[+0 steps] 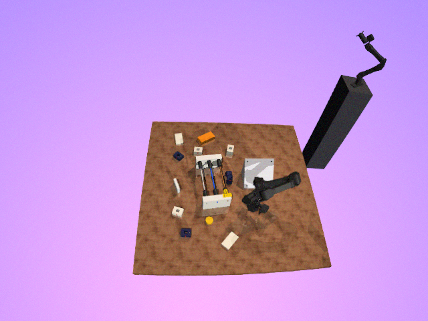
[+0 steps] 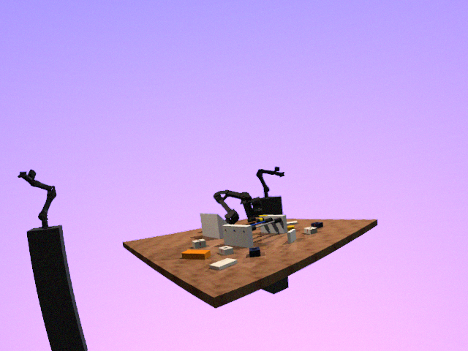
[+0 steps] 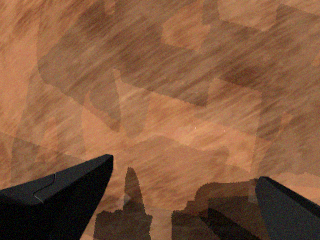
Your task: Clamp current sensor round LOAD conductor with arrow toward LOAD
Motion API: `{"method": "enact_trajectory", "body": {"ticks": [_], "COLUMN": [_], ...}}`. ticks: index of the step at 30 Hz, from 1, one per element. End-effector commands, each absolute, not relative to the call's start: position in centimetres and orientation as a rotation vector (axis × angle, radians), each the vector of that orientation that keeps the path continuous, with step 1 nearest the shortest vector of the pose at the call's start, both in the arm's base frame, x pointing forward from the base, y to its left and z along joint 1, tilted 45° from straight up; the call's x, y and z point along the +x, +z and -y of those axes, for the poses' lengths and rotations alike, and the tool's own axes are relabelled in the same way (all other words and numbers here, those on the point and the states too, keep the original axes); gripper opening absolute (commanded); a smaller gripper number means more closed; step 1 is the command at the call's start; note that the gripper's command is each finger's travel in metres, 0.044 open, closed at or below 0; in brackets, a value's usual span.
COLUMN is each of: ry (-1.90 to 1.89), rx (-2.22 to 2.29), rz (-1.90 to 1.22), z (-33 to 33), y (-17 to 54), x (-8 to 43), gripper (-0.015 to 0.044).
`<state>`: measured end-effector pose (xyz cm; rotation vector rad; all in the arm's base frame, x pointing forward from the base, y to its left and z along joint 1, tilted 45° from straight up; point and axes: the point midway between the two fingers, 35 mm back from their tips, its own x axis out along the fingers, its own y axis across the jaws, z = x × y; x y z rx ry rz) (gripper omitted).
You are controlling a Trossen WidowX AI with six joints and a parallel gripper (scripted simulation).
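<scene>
A white stand (image 1: 216, 202) (image 2: 238, 235) carries three conductors: a white one (image 1: 202, 178), a blue one (image 1: 212, 178) and a brown one (image 1: 223, 176). A yellow marker (image 1: 227, 194) sits at the near end of the brown one; its lettering is too small to read. A dark blue block (image 1: 229, 177), possibly the sensor, stands just right of the brown conductor; its arrow and jaws cannot be made out. My gripper (image 1: 253, 207) (image 3: 186, 173) is open and empty, pointing down over bare table right of the stand's near end.
A white panel (image 1: 249, 174) (image 2: 210, 225) stands right of the conductors. Around the stand lie dark blue blocks (image 1: 186, 232) (image 2: 254, 251), white blocks (image 1: 177, 211) (image 2: 199, 243), an orange block (image 1: 206, 138) (image 2: 195, 254) and a yellow cylinder (image 1: 208, 220). Other arms stand on dark pillars (image 1: 340, 120) (image 2: 53, 279).
</scene>
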<state>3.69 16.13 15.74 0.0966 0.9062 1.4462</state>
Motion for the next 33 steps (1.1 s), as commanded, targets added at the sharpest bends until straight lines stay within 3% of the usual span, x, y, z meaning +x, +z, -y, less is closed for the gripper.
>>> {"method": "enact_trajectory", "body": {"ticks": [1, 10, 20, 27, 33], "ry": [1.440, 1.078, 0.430, 0.011, 0.000], "rx": [0.095, 0.059, -0.003, 0.000, 0.000], "rz": [-0.900, -0.566, -0.188, 0.044, 0.050], "z": [-16.2, -16.7, -8.4, -0.2, 0.0], "y": [15.8, 22.5, 27.7, 32.2, 32.3], "x": [3.9, 15.0, 27.8, 31.5, 31.6], "gripper": [0.0426, 0.0440, 0.0440, 0.0440, 0.0440]}}
